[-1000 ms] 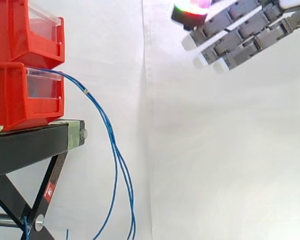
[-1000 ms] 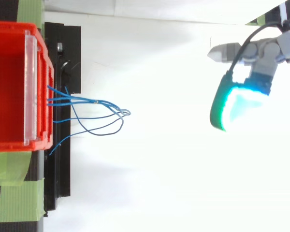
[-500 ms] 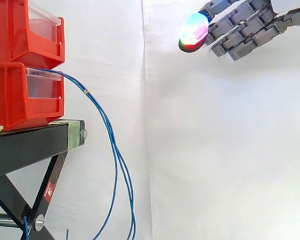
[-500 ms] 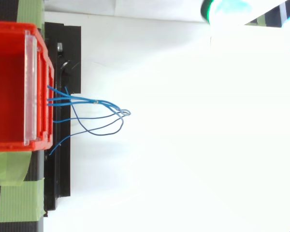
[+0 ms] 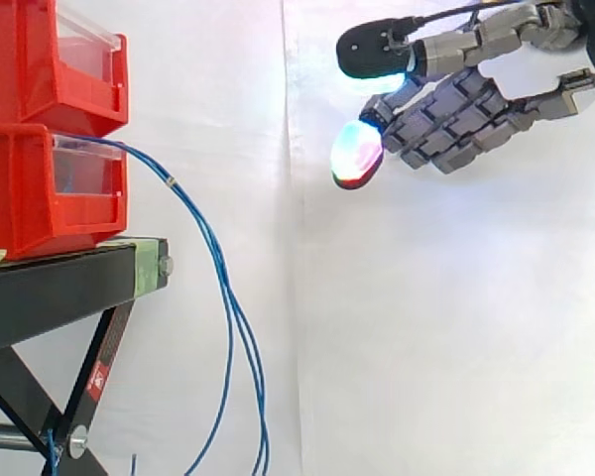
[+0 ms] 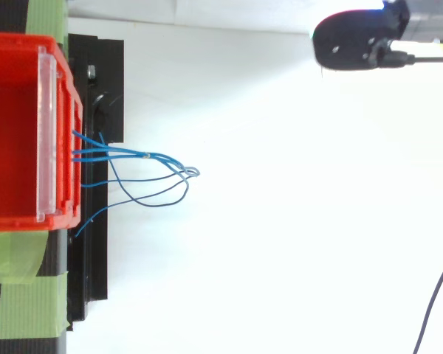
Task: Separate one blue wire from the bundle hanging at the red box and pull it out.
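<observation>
The grey jointed robot hand [image 5: 456, 104] hangs high on the right, fingers loosely extended and holding nothing. It is well apart from the bundle of thin blue wires [image 5: 221, 288], which leaves the lower red plastic box [image 5: 40, 193] at left and droops past the black metal stand [image 5: 59, 283]. It would do best to pinch one strand where the loops spread. The upper red bin [image 5: 50, 59] overhangs the wires' exit.

Lab test rig: white curtain [image 5: 446, 347] backdrop, red bins [image 5: 30, 193], black stand [image 5: 50, 288].
</observation>
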`<act>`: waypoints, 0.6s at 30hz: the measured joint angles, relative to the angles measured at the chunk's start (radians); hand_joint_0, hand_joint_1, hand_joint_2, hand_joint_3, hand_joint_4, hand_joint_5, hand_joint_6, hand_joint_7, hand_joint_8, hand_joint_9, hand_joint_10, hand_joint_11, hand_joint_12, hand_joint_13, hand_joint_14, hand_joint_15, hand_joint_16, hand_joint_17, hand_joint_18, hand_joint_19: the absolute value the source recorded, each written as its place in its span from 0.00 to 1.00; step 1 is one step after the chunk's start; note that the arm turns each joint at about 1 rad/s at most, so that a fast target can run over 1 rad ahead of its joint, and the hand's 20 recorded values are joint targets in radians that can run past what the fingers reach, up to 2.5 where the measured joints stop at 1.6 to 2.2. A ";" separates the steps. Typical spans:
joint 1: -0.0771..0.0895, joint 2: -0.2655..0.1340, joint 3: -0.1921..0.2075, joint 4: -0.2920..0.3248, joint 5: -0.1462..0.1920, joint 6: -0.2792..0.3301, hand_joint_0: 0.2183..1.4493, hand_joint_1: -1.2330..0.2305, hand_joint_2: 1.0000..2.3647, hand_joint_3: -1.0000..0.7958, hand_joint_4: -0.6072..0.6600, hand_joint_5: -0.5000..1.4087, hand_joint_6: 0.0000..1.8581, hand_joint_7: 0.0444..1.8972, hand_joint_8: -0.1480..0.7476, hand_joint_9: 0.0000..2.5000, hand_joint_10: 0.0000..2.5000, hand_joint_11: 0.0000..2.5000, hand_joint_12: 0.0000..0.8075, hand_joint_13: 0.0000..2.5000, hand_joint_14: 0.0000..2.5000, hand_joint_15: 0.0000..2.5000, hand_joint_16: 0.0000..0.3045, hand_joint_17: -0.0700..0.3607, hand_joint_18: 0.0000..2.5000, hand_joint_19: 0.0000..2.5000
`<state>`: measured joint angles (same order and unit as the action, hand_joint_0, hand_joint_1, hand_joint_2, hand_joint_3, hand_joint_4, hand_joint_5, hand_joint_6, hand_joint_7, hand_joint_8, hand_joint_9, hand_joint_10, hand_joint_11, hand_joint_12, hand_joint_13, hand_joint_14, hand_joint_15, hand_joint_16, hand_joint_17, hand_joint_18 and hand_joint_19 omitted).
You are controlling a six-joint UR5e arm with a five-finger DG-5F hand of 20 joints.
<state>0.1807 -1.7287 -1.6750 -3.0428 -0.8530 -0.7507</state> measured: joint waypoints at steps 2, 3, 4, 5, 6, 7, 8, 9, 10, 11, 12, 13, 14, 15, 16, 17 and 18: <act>0.005 -0.005 0.000 0.010 0.001 -0.012 0.22 0.53 0.00 0.28 0.66 0.14 0.27 0.43 0.44 0.00 0.00 0.00 0.45 0.00 0.00 0.05 0.24 0.54 0.00 0.00; 0.007 -0.010 0.000 0.017 0.002 -0.018 0.22 0.53 0.00 0.28 0.66 0.14 0.27 0.43 0.44 0.00 0.00 0.00 0.45 0.00 0.00 0.05 0.24 0.54 0.00 0.00; 0.009 -0.015 0.000 0.025 0.002 -0.025 0.22 0.53 0.00 0.28 0.66 0.14 0.27 0.43 0.44 0.00 0.00 0.00 0.45 0.00 0.00 0.05 0.24 0.54 0.00 0.00; 0.011 -0.024 0.000 0.035 0.003 -0.033 0.22 0.53 0.00 0.28 0.66 0.14 0.27 0.43 0.44 0.00 0.00 0.00 0.45 0.00 0.00 0.05 0.24 0.54 0.00 0.00; 0.013 -0.032 0.000 0.042 0.003 -0.039 0.22 0.53 0.00 0.28 0.66 0.14 0.27 0.43 0.44 0.00 0.00 0.00 0.45 0.00 0.00 0.05 0.23 0.54 0.00 0.00; 0.014 -0.040 0.000 0.047 0.004 -0.043 0.22 0.53 0.00 0.28 0.66 0.14 0.27 0.43 0.44 0.00 0.00 0.00 0.45 0.00 0.00 0.05 0.24 0.54 0.00 0.00; 0.017 -0.052 0.000 0.053 0.004 -0.046 0.22 0.53 0.00 0.28 0.66 0.14 0.27 0.43 0.44 0.00 0.00 0.00 0.45 0.00 0.00 0.05 0.24 0.54 0.00 0.00; 0.019 -0.061 0.000 0.057 0.004 -0.048 0.22 0.53 0.00 0.28 0.66 0.14 0.27 0.43 0.44 0.00 0.00 0.00 0.45 0.00 0.00 0.05 0.24 0.54 0.00 0.00; 0.022 -0.069 0.000 0.062 0.004 -0.050 0.22 0.53 0.00 0.28 0.66 0.14 0.27 0.43 0.44 0.00 0.00 0.00 0.45 0.00 0.00 0.05 0.24 0.54 0.00 0.00; 0.026 -0.080 0.000 0.072 0.004 -0.052 0.22 0.53 0.00 0.28 0.66 0.14 0.27 0.43 0.44 0.00 0.00 0.00 0.45 0.00 0.00 0.05 0.24 0.54 0.00 0.00; 0.030 -0.090 0.000 0.082 0.004 -0.053 0.22 0.53 0.00 0.28 0.66 0.14 0.27 0.43 0.44 0.00 0.00 0.00 0.45 0.00 0.00 0.05 0.23 0.54 0.00 0.00; 0.034 -0.100 0.000 0.095 0.004 -0.053 0.22 0.53 0.00 0.28 0.66 0.14 0.27 0.44 0.44 0.00 0.00 0.00 0.45 0.00 0.00 0.05 0.23 0.54 0.00 0.00; 0.039 -0.109 0.000 0.109 0.004 -0.054 0.22 0.53 0.00 0.28 0.66 0.14 0.27 0.43 0.44 0.00 0.00 0.00 0.45 0.00 0.00 0.05 0.23 0.53 0.00 0.00; 0.044 -0.121 0.000 0.126 0.005 -0.054 0.22 0.53 0.00 0.28 0.66 0.14 0.27 0.43 0.44 0.00 0.00 0.00 0.45 0.00 0.00 0.05 0.23 0.53 0.00 0.00; 0.049 -0.128 0.000 0.139 0.005 -0.054 0.22 0.53 0.00 0.28 0.66 0.14 0.27 0.43 0.44 0.00 0.00 0.00 0.45 0.00 0.00 0.05 0.23 0.53 0.00 0.00; 0.053 -0.134 0.000 0.149 0.005 -0.054 0.22 0.53 0.00 0.28 0.66 0.14 0.27 0.43 0.44 0.00 0.00 0.00 0.45 0.00 0.00 0.05 0.23 0.53 0.00 0.00; 0.060 -0.139 0.000 0.160 0.006 -0.054 0.22 0.53 0.00 0.28 0.66 0.14 0.27 0.43 0.44 0.00 0.00 0.00 0.45 0.00 0.00 0.05 0.23 0.53 0.00 0.00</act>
<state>0.2402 -1.8679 -1.6750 -2.8833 -0.8470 -0.8052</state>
